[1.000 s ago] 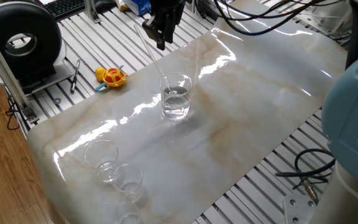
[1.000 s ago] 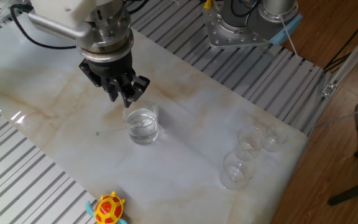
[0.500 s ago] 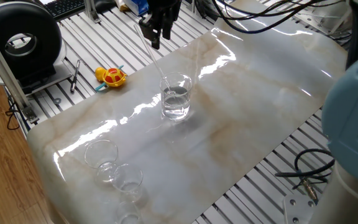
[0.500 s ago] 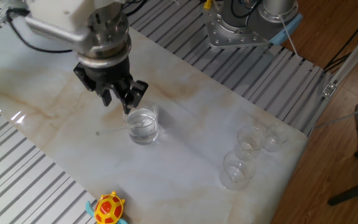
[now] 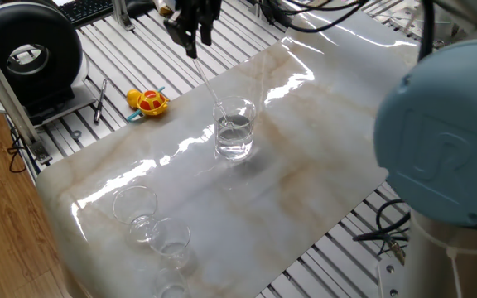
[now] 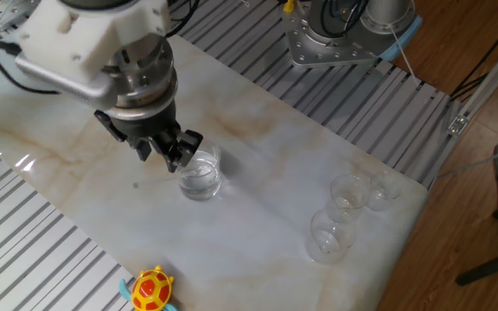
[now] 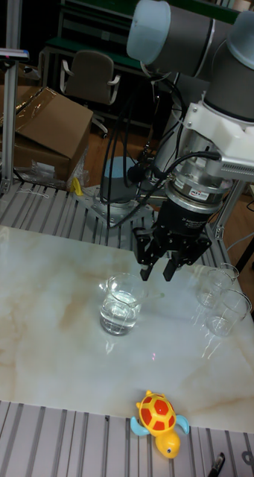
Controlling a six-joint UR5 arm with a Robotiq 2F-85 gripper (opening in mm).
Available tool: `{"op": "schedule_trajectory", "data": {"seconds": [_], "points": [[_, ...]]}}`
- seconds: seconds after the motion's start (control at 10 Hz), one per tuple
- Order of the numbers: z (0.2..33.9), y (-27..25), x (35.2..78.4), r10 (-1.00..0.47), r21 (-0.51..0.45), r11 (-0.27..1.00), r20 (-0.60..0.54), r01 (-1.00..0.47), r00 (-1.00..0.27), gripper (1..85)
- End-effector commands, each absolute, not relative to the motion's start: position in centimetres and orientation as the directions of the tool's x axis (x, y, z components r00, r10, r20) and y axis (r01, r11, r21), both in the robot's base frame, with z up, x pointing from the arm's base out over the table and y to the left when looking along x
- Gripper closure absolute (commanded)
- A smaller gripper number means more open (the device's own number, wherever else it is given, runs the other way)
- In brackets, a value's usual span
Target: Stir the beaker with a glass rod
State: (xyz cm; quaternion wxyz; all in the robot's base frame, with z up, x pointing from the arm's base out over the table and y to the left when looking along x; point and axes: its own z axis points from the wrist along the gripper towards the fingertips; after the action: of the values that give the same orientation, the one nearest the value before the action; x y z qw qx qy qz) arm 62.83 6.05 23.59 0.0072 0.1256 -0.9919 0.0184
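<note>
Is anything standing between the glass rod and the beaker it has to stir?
Nothing visible does. The glass rod already slants from the gripper down over the rim into the beaker. The toy turtle and the smaller cups sit well away on the table.

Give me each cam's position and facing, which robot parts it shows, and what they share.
One fixed view: high corner, looking down at beaker; gripper top, blurred arm joint right.
Other fixed view: opposite side, high; beaker, gripper, robot base behind.
Tall fixed view: low, toy turtle's edge; gripper, wrist, upper arm.
All share beaker, gripper, turtle.
</note>
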Motion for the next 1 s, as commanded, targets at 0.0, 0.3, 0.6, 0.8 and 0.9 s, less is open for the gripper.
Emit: {"op": "schedule_trajectory", "data": {"seconds": [0.0,0.3,0.6,0.8,0.9], "points": [[23.8,6.8,64.0,-0.272,-0.035,0.962,0.000,-0.272,-0.962,41.3],[23.8,7.0,63.9,-0.272,-0.023,0.962,0.000,-0.272,-0.962,38.3],[23.8,6.6,63.9,-0.265,-0.038,0.964,0.004,-0.265,-0.964,37.7],[23.9,6.1,63.5,-0.281,-0.056,0.958,0.024,-0.282,-0.959,37.3],[23.8,5.7,63.0,-0.288,-0.056,0.955,0.062,-0.292,-0.955,36.3]]}}
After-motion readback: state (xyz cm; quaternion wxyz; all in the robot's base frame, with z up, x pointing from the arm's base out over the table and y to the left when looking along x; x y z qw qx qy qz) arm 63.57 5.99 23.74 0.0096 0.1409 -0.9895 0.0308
